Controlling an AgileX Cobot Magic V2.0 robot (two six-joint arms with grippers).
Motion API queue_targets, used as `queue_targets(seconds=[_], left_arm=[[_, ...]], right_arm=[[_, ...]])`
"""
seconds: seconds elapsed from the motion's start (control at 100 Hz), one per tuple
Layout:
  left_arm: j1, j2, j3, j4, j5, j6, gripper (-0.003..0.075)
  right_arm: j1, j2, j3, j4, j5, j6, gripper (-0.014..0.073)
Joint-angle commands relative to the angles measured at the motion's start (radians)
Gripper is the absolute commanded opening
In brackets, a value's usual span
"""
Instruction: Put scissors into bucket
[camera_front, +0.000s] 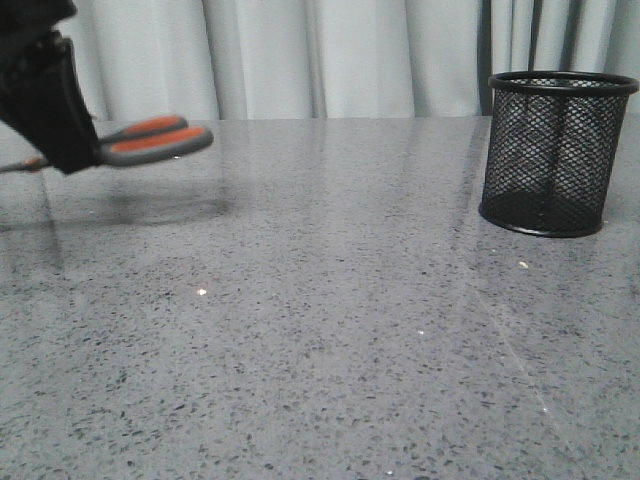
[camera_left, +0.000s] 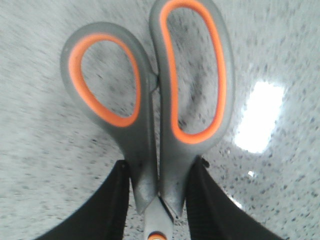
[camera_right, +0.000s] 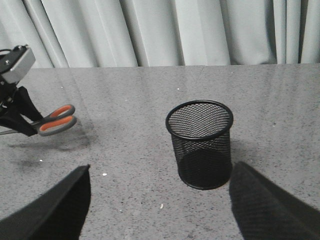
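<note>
My left gripper (camera_front: 85, 150) is shut on the scissors (camera_front: 155, 140) and holds them level above the table at the far left, handles pointing right. In the left wrist view the grey, orange-lined handles (camera_left: 165, 85) stick out beyond the black fingers (camera_left: 210, 200), which clamp the handle necks near the pivot. The black wire-mesh bucket (camera_front: 555, 150) stands upright and empty at the right rear. It also shows in the right wrist view (camera_right: 200, 145), with the scissors (camera_right: 56, 120) at the far left. My right gripper (camera_right: 159, 172) is open and empty, short of the bucket.
The grey speckled tabletop (camera_front: 320, 330) runs back to a pale curtain (camera_front: 320, 55). A few small white specks (camera_front: 522, 264) lie on the table near the bucket.
</note>
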Motion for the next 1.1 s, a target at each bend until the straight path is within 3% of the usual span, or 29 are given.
queue_targets(seconds=[0.0,0.19,0.39,0.79,1.09], left_arm=[[-0.004,-0.091,-0.025,-0.085,-0.060,-0.002,-0.0010],[-0.045,-0.197,-0.025,-0.107,-0.125,0.009,-0.0010],[-0.168,-0.297,-0.025,-0.107,-0.193,0.052,-0.0010],[-0.477,-0.351,-0.025,-0.063,-0.417,0.057,-0.0010],[-0.565,-0.351,-0.025,-0.033,-0.505,0.057,-0.0010]], right_arm=[[-0.001,0.023,-0.020,0.083,-0.070,-0.042,0.0519],[-0.001,0.065,-0.055,0.445,-0.052,-0.373,0.0519],[-0.001,0.195,-0.151,0.727,-0.005,-0.572,0.0519],[-0.001,0.522,-0.357,0.882,0.185,-0.635,0.0522],[-0.001,0.639,-0.430,0.884,0.169,-0.642,0.0522]])
